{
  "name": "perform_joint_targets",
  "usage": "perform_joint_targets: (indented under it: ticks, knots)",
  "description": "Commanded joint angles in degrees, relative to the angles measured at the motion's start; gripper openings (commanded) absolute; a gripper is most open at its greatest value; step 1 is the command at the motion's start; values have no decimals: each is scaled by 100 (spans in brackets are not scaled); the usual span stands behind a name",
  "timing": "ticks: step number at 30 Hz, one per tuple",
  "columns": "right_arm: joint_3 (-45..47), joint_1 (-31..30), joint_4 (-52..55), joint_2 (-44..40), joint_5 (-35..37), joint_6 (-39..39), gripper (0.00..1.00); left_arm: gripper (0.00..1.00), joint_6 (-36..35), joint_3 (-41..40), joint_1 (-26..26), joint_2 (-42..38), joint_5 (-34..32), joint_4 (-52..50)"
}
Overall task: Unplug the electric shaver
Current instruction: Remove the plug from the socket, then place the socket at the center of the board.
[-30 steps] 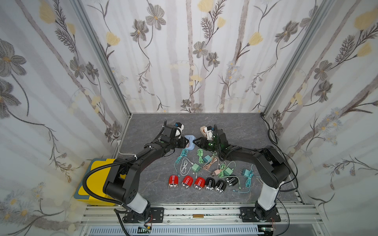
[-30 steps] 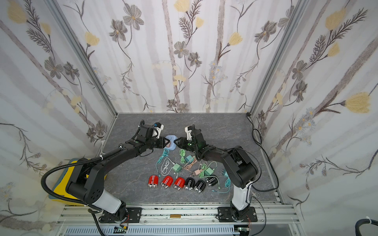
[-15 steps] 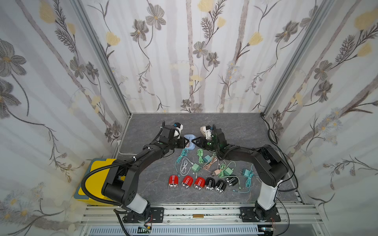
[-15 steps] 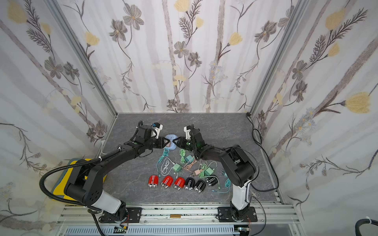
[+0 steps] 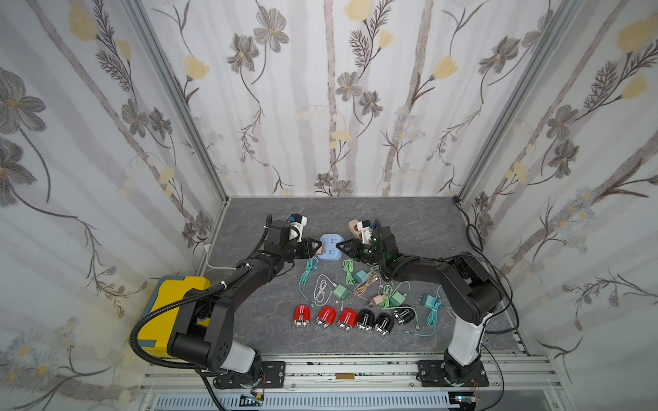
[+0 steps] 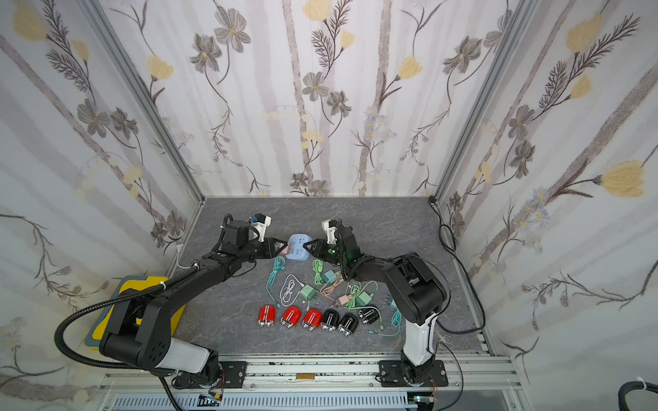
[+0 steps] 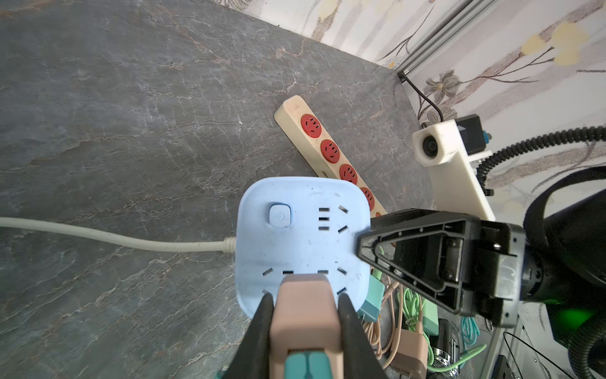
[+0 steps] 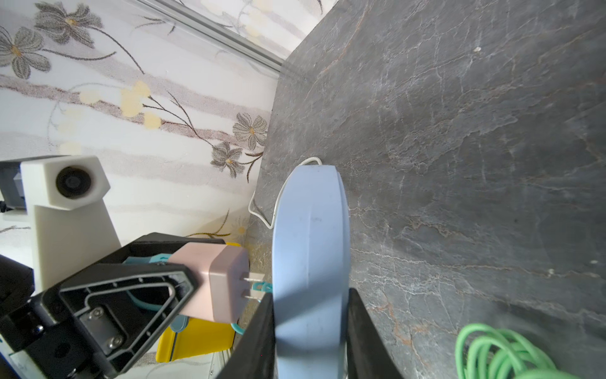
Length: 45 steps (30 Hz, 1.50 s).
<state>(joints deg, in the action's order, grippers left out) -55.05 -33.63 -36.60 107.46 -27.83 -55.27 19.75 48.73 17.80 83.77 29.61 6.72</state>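
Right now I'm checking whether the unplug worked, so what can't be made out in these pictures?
Adapter: cable cut off by the bottom edge of the left wrist view.
Shavers: ports too small in both top views to tell whether any cable is in.
Socket: face unseen in the right wrist view, edge-on only.
Strip: far end hidden in the left wrist view behind the Socket and right gripper.

**No legible writing**

Faint small print along the edge of the cream power strip [image 7: 323, 154], too small to read. A faint round mark on the button [image 7: 280, 215] of the blue socket block [image 7: 301, 249], not clear enough to name.
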Motion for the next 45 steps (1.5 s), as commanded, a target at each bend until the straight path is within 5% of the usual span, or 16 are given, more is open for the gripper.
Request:
perform_joint_targets:
  ticks: [1, 23, 37, 45]
  knots:
    - [-57, -12, -326, 38, -55, -144, 23, 13, -74, -57, 20, -77, -29, 201]
    - [-1550, -96, 758, 1139, 72, -194, 23, 14, -477, 4, 557, -1635, -1525, -1557]
    - [-2378, -300, 806, 1987, 10, -889, 25, 14, -470, 84, 558, -1879, -1709, -1736]
    - [-2458, -335, 597, 2247, 53, -1267, 36, 14, -473, 25, 558, -1908, -1756, -1745]
